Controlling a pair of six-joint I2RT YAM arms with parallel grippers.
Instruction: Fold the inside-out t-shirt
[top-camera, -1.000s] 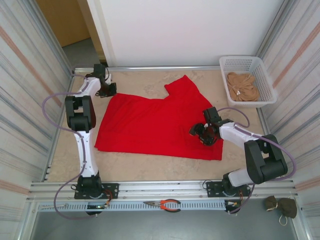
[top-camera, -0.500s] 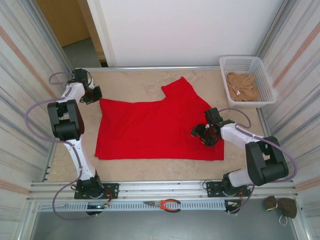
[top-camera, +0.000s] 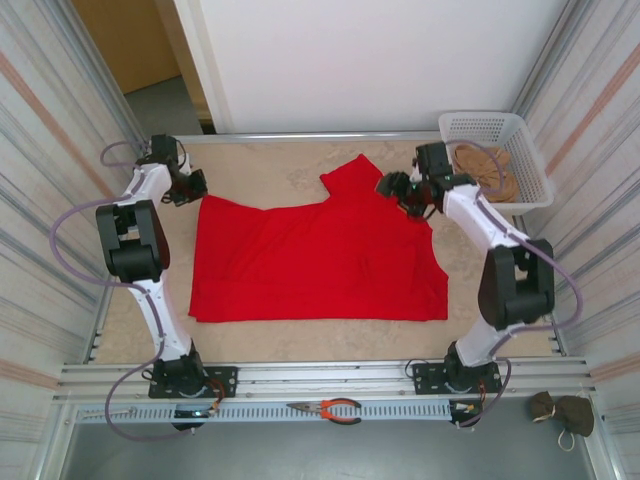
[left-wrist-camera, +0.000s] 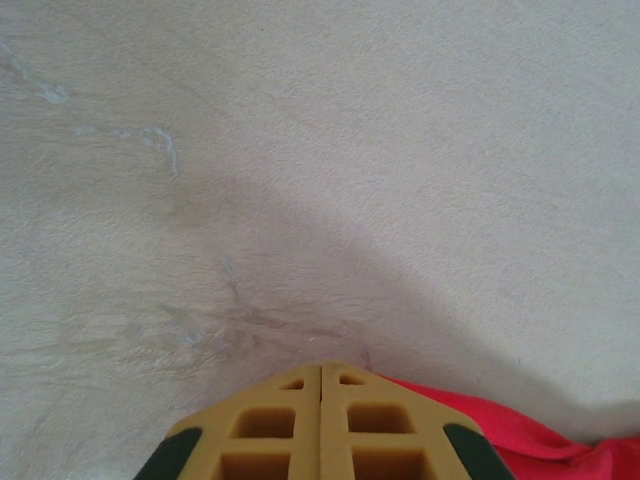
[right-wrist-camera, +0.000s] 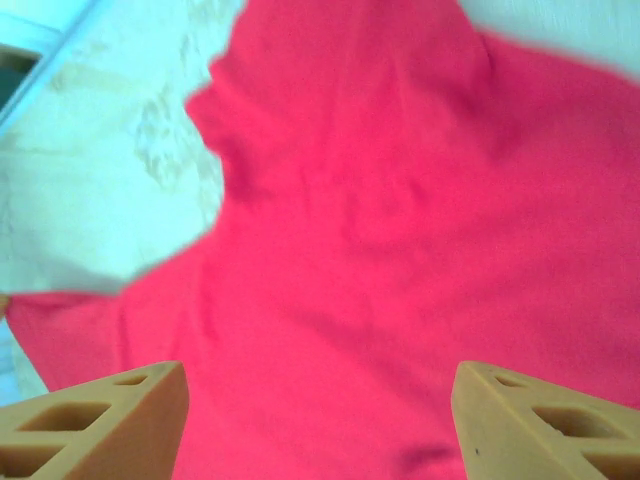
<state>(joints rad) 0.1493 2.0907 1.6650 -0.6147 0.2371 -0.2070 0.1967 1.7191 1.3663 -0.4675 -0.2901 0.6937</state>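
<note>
One t-shirt (top-camera: 320, 260) corner sits pinched in left tool (left-wrist-camera: 320, 370), right tool (right-wrist-camera: 320, 370) agape.

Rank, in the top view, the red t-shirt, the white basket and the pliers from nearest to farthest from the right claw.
1. The red t-shirt: its far right part lies right below the right claw.
2. The white basket: just to the claw's right, in the far right corner.
3. The pliers: on the near rail, between the arm bases.
</note>
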